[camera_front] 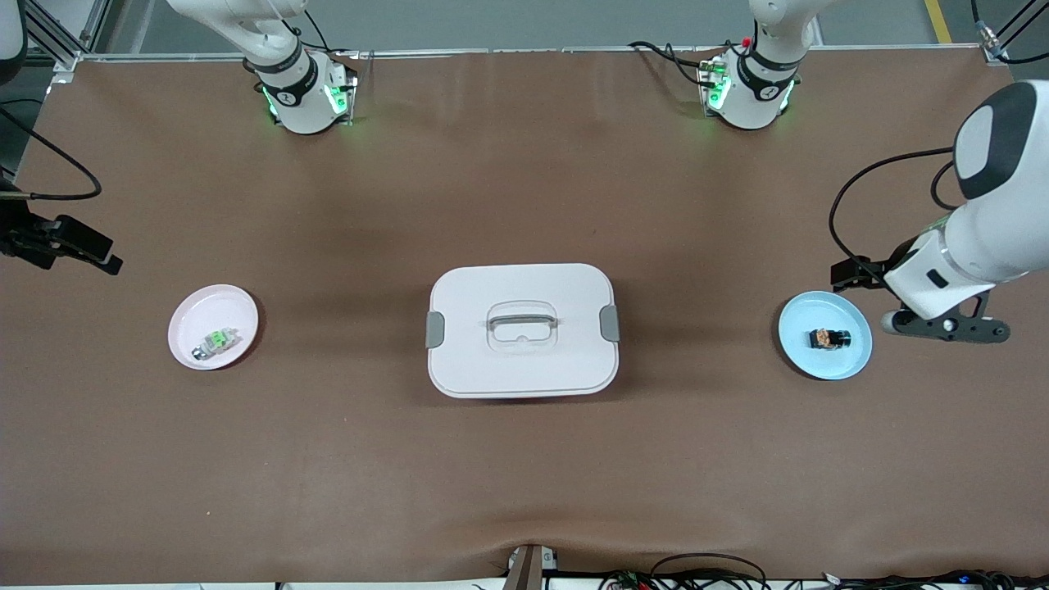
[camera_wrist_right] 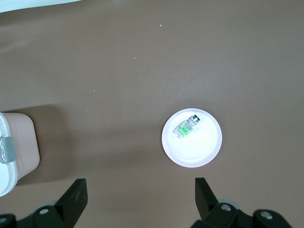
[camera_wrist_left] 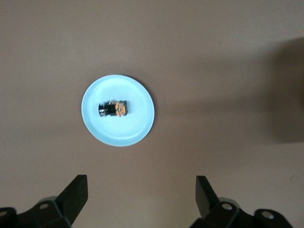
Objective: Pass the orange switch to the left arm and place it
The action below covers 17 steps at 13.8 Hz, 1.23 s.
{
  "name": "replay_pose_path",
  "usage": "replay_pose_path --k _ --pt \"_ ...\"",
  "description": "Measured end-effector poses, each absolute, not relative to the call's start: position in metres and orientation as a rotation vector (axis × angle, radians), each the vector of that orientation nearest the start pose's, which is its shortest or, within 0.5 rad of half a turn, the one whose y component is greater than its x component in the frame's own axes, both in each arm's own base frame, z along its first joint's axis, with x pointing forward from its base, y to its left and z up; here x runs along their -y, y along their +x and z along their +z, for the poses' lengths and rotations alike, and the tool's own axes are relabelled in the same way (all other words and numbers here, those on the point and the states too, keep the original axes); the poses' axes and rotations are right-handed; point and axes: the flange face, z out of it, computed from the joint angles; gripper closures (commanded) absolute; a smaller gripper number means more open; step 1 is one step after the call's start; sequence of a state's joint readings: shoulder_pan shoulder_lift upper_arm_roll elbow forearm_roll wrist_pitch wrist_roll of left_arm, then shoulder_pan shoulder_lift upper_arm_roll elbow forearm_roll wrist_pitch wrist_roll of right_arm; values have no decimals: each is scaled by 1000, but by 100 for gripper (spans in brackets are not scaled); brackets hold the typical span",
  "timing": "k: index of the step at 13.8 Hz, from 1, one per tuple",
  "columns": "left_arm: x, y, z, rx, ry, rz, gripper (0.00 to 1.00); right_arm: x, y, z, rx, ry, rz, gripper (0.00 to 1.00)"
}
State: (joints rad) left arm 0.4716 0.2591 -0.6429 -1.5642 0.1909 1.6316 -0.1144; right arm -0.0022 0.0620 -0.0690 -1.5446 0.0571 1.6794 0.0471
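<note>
The orange switch (camera_front: 829,338) (camera_wrist_left: 113,109) is a tiny black block with an orange part. It lies on a light blue plate (camera_front: 844,360) (camera_wrist_left: 118,134) toward the left arm's end of the table. My left gripper (camera_front: 942,326) (camera_wrist_left: 141,194) hangs over the bare table beside that plate, open and empty. The white box (camera_front: 524,283) (camera_wrist_right: 9,156) with grey latches stands mid-table between the two plates. My right gripper (camera_front: 49,242) (camera_wrist_right: 141,194) hovers at the right arm's end of the table, open and empty.
A pale pink plate (camera_front: 213,311) (camera_wrist_right: 192,152) toward the right arm's end holds a clear-grey component with a green part (camera_front: 215,342) (camera_wrist_right: 187,127). Brown mat covers the table. Cables lie along the edge nearest the front camera.
</note>
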Motion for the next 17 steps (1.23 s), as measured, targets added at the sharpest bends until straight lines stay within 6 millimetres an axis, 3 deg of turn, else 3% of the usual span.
replay_pose_path --k 4,8,10,14,17 --pt "54 610 537 -16 -3080 157 0 40 581 613 -201 -3081 -98 0" --pt "26 604 561 7 -3024 101 0 39 581 614 -200 -3082 -100 0" --pt "32 601 567 -31 -3015 92 0 40 578 615 -200 -3086 -103 0" --pt "28 597 574 -4 -2997 78 0 42 557 603 -198 -3106 -170 0" --pt "33 580 581 21 -3056 97 0 41 534 597 -195 -3106 -174 0"
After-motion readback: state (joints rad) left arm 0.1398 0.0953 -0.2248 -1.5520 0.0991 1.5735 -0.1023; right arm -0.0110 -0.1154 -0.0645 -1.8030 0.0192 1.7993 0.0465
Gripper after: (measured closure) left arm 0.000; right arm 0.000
